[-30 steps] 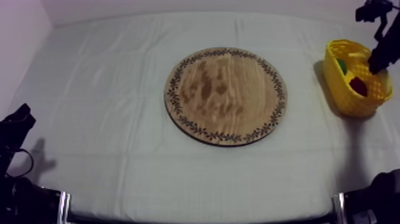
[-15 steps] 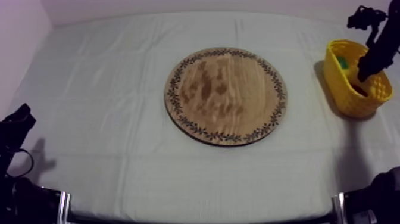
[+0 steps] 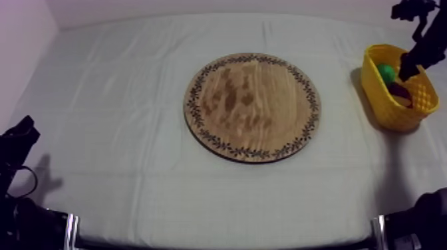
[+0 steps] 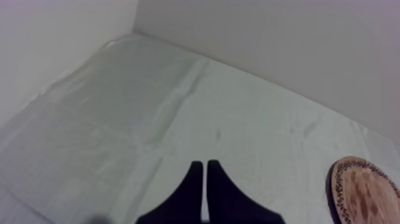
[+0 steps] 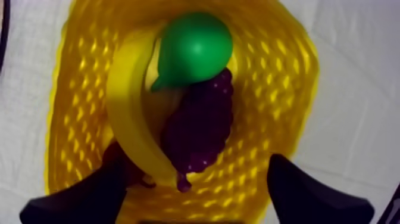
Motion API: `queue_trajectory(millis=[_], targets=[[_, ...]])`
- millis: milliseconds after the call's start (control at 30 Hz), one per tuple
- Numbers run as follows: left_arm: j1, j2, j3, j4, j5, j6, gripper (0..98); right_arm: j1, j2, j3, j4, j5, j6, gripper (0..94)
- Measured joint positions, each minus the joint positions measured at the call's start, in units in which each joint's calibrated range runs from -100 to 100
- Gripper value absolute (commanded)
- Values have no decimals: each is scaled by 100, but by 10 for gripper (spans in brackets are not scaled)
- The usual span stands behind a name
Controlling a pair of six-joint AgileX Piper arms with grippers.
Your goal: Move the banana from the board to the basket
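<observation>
The right tool [image 5: 196,159] hangs straight above the yellow basket [image 5: 280,89], its two black fingers [image 5: 297,190] spread wide with nothing between them. Directly under it the banana [image 5: 128,113] lies inside the basket, curving along the wall on one finger's side. The green pear [image 5: 196,47] rests against the banana's far end, and the bunch of grapes [image 5: 202,125] is tucked beside it, beneath the gap of the tool. The wooden board [image 3: 253,106] sits in the middle of the bench [image 3: 120,100], well apart from this tool. The left tool [image 4: 205,170] rests low over the cloth at the other side, closed on nothing, with the board's rim off to its right.
</observation>
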Motion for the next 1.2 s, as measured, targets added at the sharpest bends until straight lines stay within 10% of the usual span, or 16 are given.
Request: queue_trajectory(millis=[467,1200], targets=[[0,0,0,0,0,0,1,285,-1614,548,-303,156,326,427],[0,0,0,0,0,0,1,2,-4466,3492,-279,-1494,-240,16]])
